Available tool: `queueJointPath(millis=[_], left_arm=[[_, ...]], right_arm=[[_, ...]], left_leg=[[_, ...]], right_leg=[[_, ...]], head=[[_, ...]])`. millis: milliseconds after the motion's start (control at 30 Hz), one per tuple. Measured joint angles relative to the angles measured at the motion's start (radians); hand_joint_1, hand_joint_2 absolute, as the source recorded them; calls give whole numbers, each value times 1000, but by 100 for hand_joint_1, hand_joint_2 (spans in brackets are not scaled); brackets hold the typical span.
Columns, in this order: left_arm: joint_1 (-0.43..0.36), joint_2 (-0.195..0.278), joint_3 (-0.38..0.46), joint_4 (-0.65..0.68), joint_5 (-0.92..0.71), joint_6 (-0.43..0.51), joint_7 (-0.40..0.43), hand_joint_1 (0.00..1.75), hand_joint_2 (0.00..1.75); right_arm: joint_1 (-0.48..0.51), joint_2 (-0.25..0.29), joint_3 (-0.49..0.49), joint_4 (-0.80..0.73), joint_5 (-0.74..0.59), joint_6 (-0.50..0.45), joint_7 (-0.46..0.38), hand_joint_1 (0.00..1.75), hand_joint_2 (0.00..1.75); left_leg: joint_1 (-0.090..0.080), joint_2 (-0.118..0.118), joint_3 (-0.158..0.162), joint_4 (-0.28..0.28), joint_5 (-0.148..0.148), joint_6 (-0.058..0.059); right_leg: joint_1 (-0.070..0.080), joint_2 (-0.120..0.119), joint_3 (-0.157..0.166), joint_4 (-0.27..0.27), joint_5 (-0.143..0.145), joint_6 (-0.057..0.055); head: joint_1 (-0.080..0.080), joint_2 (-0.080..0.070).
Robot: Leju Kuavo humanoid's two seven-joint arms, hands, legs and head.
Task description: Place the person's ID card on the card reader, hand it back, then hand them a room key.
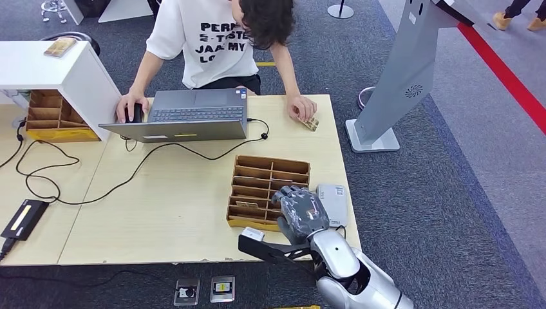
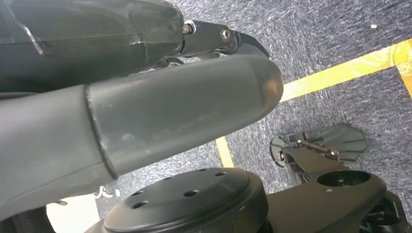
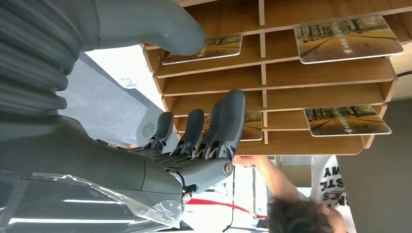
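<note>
Right hand (image 1: 301, 209), fingers (image 3: 228, 121) spread and holding nothing, hovers over slotted wooden card tray (image 1: 257, 174) on pale bench (image 1: 161, 212); glossy picture cards (image 3: 347, 39) lie in slots. Left hand's fingers: cannot tell.

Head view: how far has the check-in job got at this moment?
The person's hand rests on a card at the table's far edge, so the ID may already be back, though I cannot confirm it is the ID. The right hand is over the wooden card rack beside the card reader, open, near the key cards. Picking a key and handing it over remain.
</note>
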Motion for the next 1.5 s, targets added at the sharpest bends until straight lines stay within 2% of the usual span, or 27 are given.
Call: queueJointPath(millis=[800, 1267, 1333, 1433, 1467, 1500], left_arm=[[1, 0, 17, 0, 8, 9, -1, 0, 0], [2, 0, 19, 0, 18, 16, -1, 0, 0], [2, 0, 19, 0, 18, 16, -1, 0, 0], [3, 0, 19, 0, 16, 16, -1, 0, 0], [3, 0, 19, 0, 16, 16, -1, 0, 0], [3, 0, 19, 0, 15, 16, -1, 0, 0]], right_arm=[[-30, 27, 1, 66, -48, -10, -26, 74, 175], [-37, 25, 3, 95, -64, -9, -24, 85, 175], [-38, 25, 3, 97, -65, -9, -22, 97, 175], [-38, 23, 3, 97, -66, -8, -18, 148, 175], [-38, 22, 3, 97, -66, -8, -17, 158, 175], [-38, 22, 3, 97, -66, -7, -16, 161, 175]], left_leg=[[0, 0, 0, 0, 0, 0], [0, 0, 0, 0, 0, 0], [0, 0, 0, 0, 0, 0], [0, 0, 0, 0, 0, 0], [0, 0, 0, 0, 0, 0], [0, 0, 0, 0, 0, 0]], right_leg=[[0, 0, 0, 0, 0, 0], [0, 0, 0, 0, 0, 0], [0, 0, 0, 0, 0, 0], [0, 0, 0, 0, 0, 0], [0, 0, 0, 0, 0, 0], [0, 0, 0, 0, 0, 0]], head=[[0, 0], [0, 0], [0, 0], [0, 0], [0, 0], [0, 0]])
